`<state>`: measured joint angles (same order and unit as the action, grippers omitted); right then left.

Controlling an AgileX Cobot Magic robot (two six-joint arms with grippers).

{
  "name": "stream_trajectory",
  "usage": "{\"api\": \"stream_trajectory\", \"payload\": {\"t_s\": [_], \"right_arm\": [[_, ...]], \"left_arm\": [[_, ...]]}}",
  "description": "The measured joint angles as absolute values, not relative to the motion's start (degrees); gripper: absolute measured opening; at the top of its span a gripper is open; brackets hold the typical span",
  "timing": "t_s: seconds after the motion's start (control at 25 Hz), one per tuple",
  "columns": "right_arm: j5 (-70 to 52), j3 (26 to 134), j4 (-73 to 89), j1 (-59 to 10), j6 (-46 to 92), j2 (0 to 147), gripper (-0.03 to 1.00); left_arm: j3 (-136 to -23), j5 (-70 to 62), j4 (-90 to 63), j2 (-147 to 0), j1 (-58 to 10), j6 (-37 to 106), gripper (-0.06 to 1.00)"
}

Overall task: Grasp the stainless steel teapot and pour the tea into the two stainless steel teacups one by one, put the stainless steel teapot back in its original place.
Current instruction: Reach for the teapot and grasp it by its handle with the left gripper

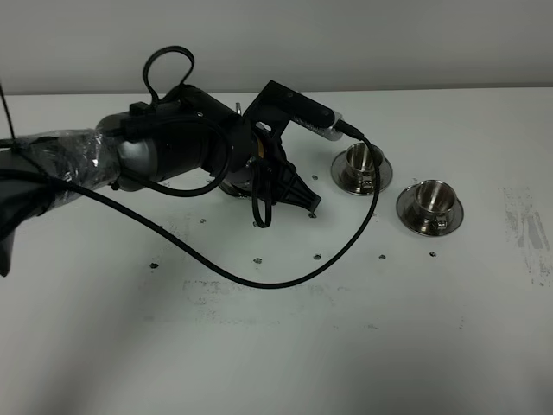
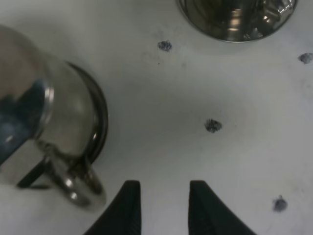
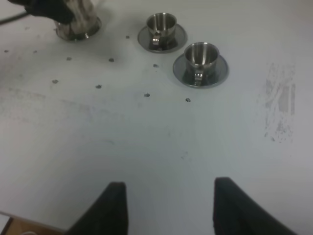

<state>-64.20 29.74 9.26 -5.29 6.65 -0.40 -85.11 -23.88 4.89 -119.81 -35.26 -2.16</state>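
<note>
I see the white table (image 1: 276, 346), my left arm (image 1: 147, 151) stretched across it. The stainless steel teapot (image 2: 44, 112) stands just beside the left gripper (image 2: 164, 188), whose fingers sit slightly apart and empty, the loop handle (image 2: 73, 188) outside them. Two teacups (image 1: 361, 164) (image 1: 429, 201) rest on saucers (image 1: 451, 220) nearby. My right gripper (image 3: 169, 185) hangs wide open, well apart.

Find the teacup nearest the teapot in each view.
Exterior high: the cup is right of centre, beside the left arm.
Left wrist: beyond the hand, cut by the frame edge; mostly saucer shows.
Right wrist: the farther cup, next to the teapot.
Landmark: the table dot between teapot and cup.
</note>
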Motion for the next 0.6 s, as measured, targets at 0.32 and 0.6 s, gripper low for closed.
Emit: {"api": "stream_trajectory", "payload": {"t_s": [0.32, 0.6], "right_arm": [[-64.20, 29.74, 9.26, -5.29, 6.65, -0.40, 0.39], [-64.20, 29.74, 9.26, -5.29, 6.65, -0.40, 0.39]], "left_arm": [[-85.11, -16.96, 6.91, -123.66, -35.26, -2.10, 0.29], [-85.11, -15.74, 7.04, -125.38, -33.99, -3.43, 0.29]]}}
